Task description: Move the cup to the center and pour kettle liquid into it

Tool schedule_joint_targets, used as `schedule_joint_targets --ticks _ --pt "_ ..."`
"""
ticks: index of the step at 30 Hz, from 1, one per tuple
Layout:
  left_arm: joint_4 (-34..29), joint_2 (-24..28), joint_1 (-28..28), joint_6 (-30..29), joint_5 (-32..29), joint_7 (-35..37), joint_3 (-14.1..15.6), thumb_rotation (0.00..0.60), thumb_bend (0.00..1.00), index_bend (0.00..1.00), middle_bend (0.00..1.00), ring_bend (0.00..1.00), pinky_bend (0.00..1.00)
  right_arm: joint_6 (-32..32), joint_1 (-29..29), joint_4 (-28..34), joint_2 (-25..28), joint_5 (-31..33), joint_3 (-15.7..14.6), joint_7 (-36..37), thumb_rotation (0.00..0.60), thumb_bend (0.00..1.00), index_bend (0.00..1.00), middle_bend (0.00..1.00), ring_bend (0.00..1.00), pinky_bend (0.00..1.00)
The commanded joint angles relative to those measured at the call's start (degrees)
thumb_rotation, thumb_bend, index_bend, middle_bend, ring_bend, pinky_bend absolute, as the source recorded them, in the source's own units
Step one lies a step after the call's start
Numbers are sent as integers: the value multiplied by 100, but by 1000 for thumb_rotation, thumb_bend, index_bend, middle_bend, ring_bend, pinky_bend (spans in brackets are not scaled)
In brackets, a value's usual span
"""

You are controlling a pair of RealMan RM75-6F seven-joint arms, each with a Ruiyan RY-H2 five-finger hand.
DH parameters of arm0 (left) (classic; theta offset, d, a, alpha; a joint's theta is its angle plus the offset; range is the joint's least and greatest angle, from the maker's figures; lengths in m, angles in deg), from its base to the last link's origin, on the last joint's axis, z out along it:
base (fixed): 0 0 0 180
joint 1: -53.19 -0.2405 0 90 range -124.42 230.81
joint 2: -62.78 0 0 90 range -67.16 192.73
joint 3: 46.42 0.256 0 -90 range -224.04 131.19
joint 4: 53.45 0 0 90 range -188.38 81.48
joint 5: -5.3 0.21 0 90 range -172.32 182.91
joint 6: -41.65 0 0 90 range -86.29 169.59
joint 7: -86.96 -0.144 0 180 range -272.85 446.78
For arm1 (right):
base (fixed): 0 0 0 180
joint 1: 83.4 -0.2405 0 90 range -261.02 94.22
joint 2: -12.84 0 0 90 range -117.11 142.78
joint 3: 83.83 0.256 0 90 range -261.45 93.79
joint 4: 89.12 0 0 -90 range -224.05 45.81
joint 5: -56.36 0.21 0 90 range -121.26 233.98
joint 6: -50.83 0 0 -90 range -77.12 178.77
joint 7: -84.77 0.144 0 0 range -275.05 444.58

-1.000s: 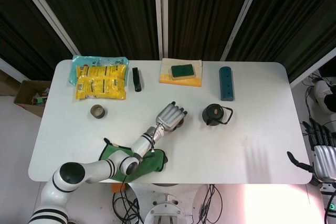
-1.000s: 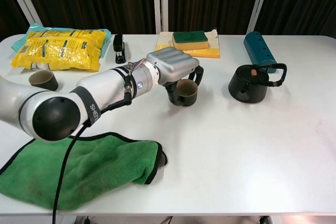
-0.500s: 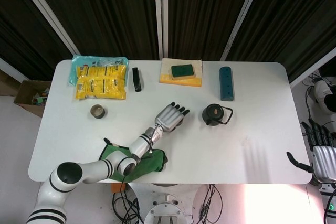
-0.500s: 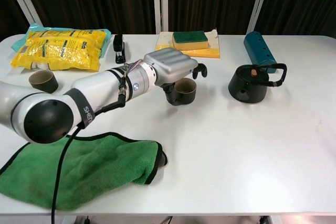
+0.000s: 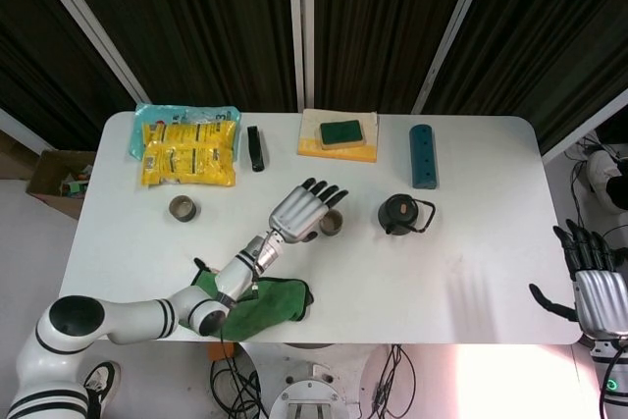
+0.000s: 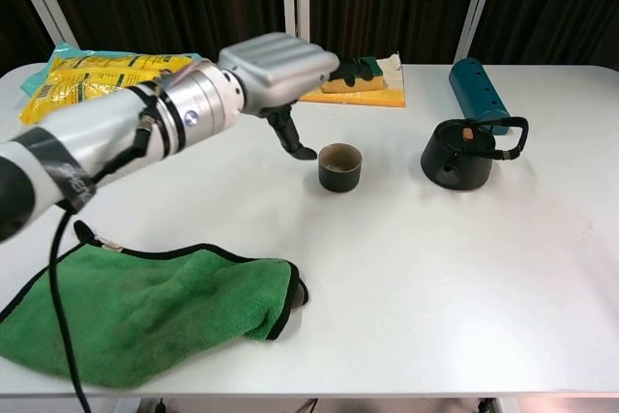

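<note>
A dark olive cup (image 5: 332, 224) (image 6: 339, 166) stands upright near the middle of the white table (image 6: 464, 268). My left hand (image 5: 298, 210) (image 6: 278, 70) hovers above and to the left of it, fingers spread, holding nothing. The black kettle (image 5: 401, 213) (image 6: 465, 155) with its handle stands to the right of the cup. My right hand (image 5: 594, 287) hangs off the table's right edge, fingers apart and empty; the chest view does not show it.
A green cloth (image 6: 135, 307) lies at the front left. A second small cup (image 5: 182, 208) sits by the yellow snack bags (image 5: 188, 151). A black stapler (image 5: 255, 147), a sponge on a yellow pad (image 5: 340, 134) and a teal cylinder (image 5: 423, 155) line the back.
My left hand has let go of the cup, opened and risen up and to the left. The cup stays where it was set down.
</note>
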Motion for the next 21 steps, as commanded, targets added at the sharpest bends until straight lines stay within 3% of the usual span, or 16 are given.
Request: schedule_joint_targets --ticks 1,5,11,21 --pt "-1317 1177 -838 -1033 180 -262 254 600 157 110 155 164 225 82 -96 66 -19 -100 -20 -224 504 176 0 0 0 0" --pt "-1824 1935 -1556 -1798 455 -31 612 600 157 110 154 153 225 207 -269 180 3 -203 24 -549 505 179 0 0 0 0" --pt "-1703 2654 -2587 -2664 864 690 1227 600 150 110 154 148 225 1020 -945 -25 -25 -165 256 -1402 505 176 0 0 0 0" --pt "-981 2553 -3789 -3555 1125 1937 1563 600 124 111 153 148 226 2543 -2229 -658 -490 -8 527 -2860 505 176 0 0 0 0"
